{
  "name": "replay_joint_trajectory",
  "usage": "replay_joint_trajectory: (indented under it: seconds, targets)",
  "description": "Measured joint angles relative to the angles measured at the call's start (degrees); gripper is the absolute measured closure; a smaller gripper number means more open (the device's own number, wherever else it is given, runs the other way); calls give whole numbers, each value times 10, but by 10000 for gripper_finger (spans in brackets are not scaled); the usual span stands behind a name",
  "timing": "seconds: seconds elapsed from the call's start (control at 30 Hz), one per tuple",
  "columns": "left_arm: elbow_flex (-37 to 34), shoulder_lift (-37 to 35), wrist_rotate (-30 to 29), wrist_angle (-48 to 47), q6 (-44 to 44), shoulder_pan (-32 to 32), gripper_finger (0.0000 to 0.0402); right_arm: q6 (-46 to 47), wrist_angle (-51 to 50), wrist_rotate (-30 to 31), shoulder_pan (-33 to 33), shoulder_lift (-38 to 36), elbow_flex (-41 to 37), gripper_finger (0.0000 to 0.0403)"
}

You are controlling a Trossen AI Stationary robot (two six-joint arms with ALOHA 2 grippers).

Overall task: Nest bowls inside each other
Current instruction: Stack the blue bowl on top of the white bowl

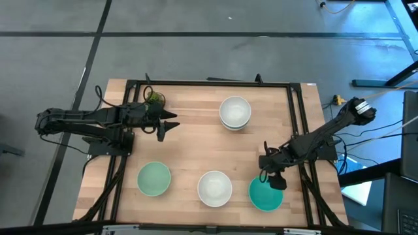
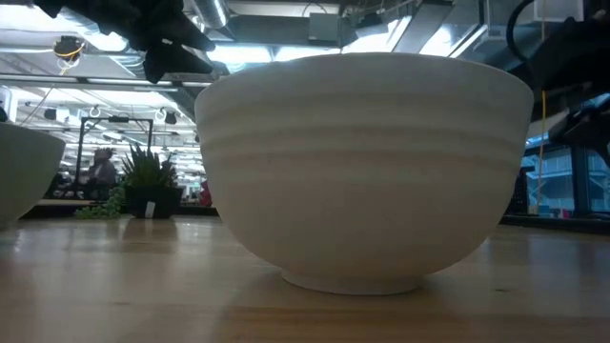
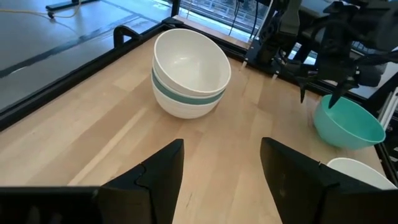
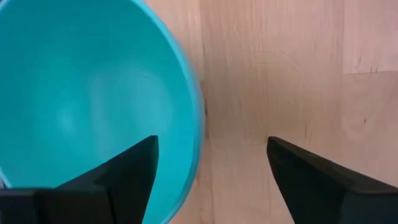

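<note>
the wooden table point(image 1: 189, 147) has a dark frame point(image 1: 209, 83) along its edges, and much bare wood is free in the middle, between the bowls.

the right gripper point(image 1: 275, 181) hangs over the near right part of the table, with its fingers spread wide and nothing between them. the teal bowl point(image 1: 266, 194) stands just under it, close to the near edge; in the right wrist view the rim of this bowl point(image 4: 93, 93) passes between the two fingers, one finger over the inside of the bowl and one over the bare wood.

the left gripper point(image 1: 167, 124) is at the far left part of the table, only partly open and empty, pointing toward the middle. the stack of white bowls point(image 1: 235, 112) stands at the far side, well apart from it, with free wood between; in the left wrist view the top bowl point(image 3: 189, 71) sits tilted and a greenish band shows under it.

a single white bowl point(image 1: 215, 188) stands near the front edge, just beside the teal bowl. a pale green bowl point(image 1: 153, 179) stands to its left. a small green plant point(image 1: 155, 98) is at the far left corner, next to the left arm.
</note>
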Motion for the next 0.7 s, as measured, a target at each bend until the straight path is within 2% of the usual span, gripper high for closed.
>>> replay_joint_trajectory:
  seconds: [0.23,0.43,0.63,0.7]
  targets:
    - [0,0,0,0,-12,0,194,0,3,0,0,10,0,173]
    - [0,0,0,0,-11,0,194,0,13,-1,-1,10,0,263]
    - [0,0,-1,-12,-11,0,194,0,14,-5,-1,10,0,376]
    - [0,0,-2,-13,-11,0,194,0,14,-6,-1,10,0,389]
